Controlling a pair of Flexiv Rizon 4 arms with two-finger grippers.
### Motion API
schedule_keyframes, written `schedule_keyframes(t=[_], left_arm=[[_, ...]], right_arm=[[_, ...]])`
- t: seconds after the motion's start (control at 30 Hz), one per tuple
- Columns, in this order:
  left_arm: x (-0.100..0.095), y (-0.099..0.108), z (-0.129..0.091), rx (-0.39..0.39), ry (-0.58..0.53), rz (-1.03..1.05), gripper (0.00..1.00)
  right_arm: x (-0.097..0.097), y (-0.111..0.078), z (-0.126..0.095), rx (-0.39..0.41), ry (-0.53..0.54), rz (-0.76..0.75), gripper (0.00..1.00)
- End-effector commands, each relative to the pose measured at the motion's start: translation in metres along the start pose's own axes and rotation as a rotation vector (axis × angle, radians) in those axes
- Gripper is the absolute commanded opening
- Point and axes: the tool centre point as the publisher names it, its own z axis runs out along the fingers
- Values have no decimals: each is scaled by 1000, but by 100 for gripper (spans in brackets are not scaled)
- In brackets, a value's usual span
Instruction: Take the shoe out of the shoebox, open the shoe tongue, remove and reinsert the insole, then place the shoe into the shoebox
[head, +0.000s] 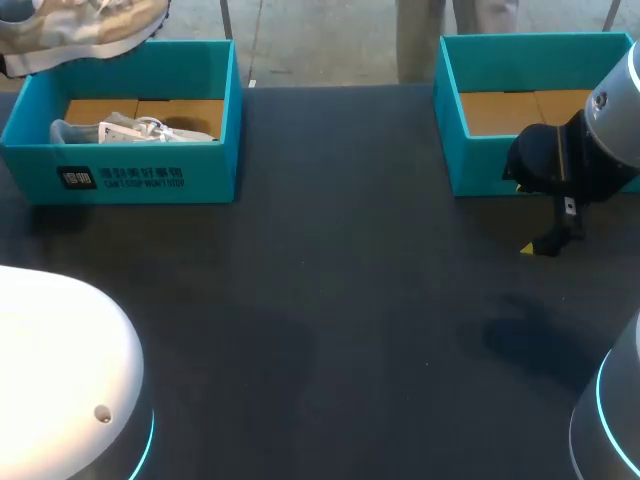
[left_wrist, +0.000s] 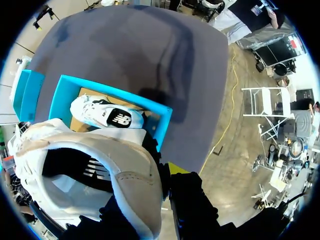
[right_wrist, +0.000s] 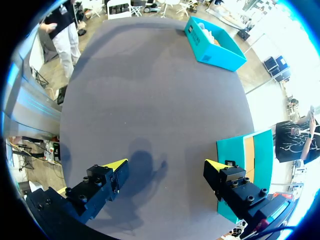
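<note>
Pale shoe aloft at the far left corner of the dark worktop, above the teal left shoebox, partly cut off at the head view's edge. Upper off-white to light grey, thick pale sole. Far closer in the left wrist view: heel collar and dark mouth of the shoe facing the camera, white lining round the opening, dark striped print inside. Left fingers closed on the heel, one yellow tip showing just beside the collar, the other hidden behind the shoe; none of this grip visible from the head view. Beneath, in the left shoebox, a second shoe upright on the cardboard floor, white with a dark insole showing in its opening. In the head view the same second shoe only a low grey-white shape against the box's near wall. Right fingers wide apart, nothing between them, above bare worktop. From the head view, right fingers with both yellow tips visible, just in front of the right shoebox, teal, brown cardboard floor showing. Right wrist view with both boxes together: right shoebox just beside one finger, left shoebox well away across the worktop.
</note>
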Motion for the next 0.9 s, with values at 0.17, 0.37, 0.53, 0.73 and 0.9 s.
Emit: schedule_keyframes(t=[0.17, 0.37, 0.53, 0.73, 0.9], left_arm=[[-1, 3, 0, -16, -4, 23, 0], [-2, 9, 4, -73, -30, 145, 0], [-5, 17, 11, -57, -25, 196, 0], [-13, 27, 30, -67, 0, 217, 0], [-19, 35, 42, -87, -12, 212, 0]], right_arm=[[0, 0, 1, 2, -1, 0, 100], [0, 0, 1, 2, -1, 0, 100], [0, 0, 1, 2, -1, 0, 100], [0, 0, 1, 2, -1, 0, 100], [0, 0, 1, 2, -1, 0, 100]])
